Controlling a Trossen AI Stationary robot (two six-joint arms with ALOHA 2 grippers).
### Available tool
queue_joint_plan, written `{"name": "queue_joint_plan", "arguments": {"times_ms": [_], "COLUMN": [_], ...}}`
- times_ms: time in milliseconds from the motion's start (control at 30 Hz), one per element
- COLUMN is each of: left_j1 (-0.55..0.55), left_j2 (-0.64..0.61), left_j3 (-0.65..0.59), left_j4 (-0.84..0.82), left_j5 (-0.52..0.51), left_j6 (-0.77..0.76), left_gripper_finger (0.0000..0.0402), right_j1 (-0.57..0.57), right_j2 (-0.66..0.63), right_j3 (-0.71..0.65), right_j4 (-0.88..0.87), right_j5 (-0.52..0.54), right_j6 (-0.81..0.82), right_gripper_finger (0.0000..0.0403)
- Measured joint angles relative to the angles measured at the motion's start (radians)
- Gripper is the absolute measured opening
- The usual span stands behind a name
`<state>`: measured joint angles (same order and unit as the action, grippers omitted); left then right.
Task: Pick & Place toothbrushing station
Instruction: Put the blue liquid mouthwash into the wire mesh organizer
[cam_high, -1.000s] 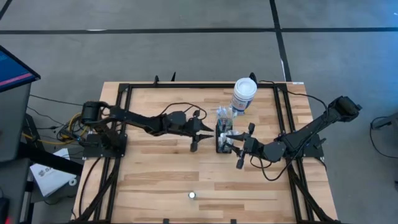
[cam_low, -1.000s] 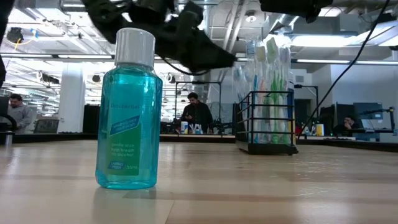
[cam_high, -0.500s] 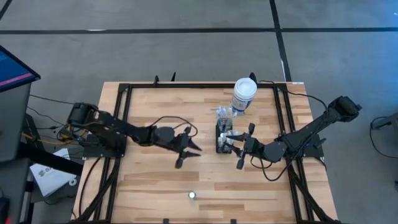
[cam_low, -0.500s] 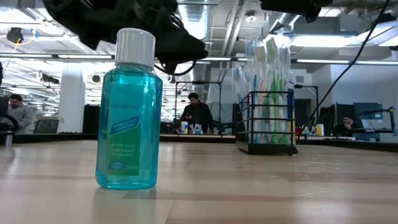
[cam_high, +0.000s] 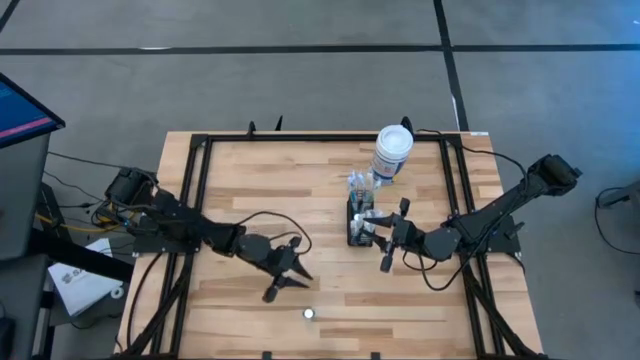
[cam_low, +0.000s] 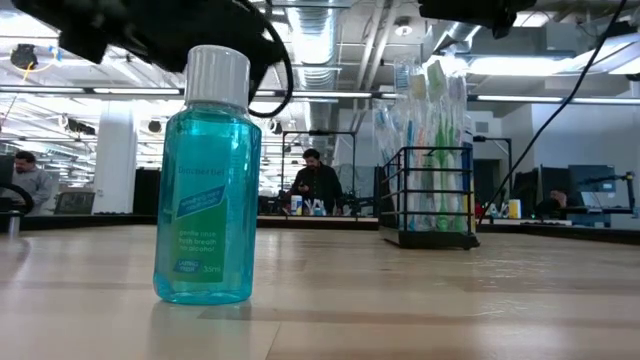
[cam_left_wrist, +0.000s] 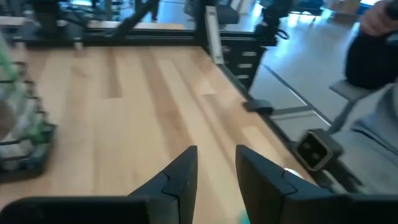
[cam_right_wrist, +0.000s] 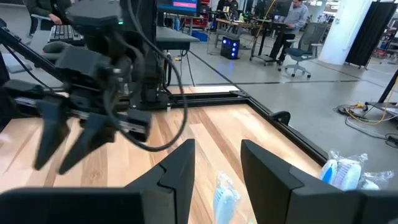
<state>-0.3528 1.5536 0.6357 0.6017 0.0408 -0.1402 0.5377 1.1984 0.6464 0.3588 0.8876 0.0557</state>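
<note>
Left gripper had swung away from the small black slotted caddy toward the table's front, fingers parted, empty. Right gripper hovered beside it, open.

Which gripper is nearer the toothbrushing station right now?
Right. The right gripper hovers right beside the toothbrushing station; the left gripper is well away, toward the table's front.
</note>
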Motion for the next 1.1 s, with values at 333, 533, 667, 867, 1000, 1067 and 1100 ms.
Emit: {"name": "queue_joint_plan", "arguments": {"times_ms": [333,533,667,867,1000,1067,1100], "left_j1": [-0.114,-0.185,-0.220,-0.231,-0.234,-0.236,-0.238], "left_j2": [0.000,0.020,0.077,0.147,0.164,0.164,0.164], "left_j3": [0.000,0.002,0.002,0.003,0.003,0.003,0.003], "left_j4": [0.008,0.033,0.085,0.143,0.184,0.182,0.183], "left_j5": [-0.068,-0.158,-0.215,-0.254,-0.250,-0.247,-0.246], "left_j6": [-0.054,-0.060,-0.060,-0.060,-0.060,-0.063,-0.076], "left_gripper_finger": [0.0104,0.0104,0.0104,0.0114,0.0139,0.0153,0.0161], "right_j1": [0.006,0.006,0.006,0.006,0.013,0.013,0.013], "right_j2": [0.000,0.000,0.000,0.000,0.000,0.000,0.000], "right_j3": [0.000,0.000,0.000,0.000,0.000,0.000,0.000], "right_j4": [-0.005,-0.007,-0.008,-0.008,-0.008,-0.008,-0.008], "right_j5": [0.000,0.000,0.000,0.000,0.000,0.000,0.000], "right_j6": [0.024,0.025,0.025,0.025,0.025,0.025,0.025], "right_gripper_finger": [0.0120,0.0120,0.0120,0.0120,0.0120,0.0120,0.0120]}}
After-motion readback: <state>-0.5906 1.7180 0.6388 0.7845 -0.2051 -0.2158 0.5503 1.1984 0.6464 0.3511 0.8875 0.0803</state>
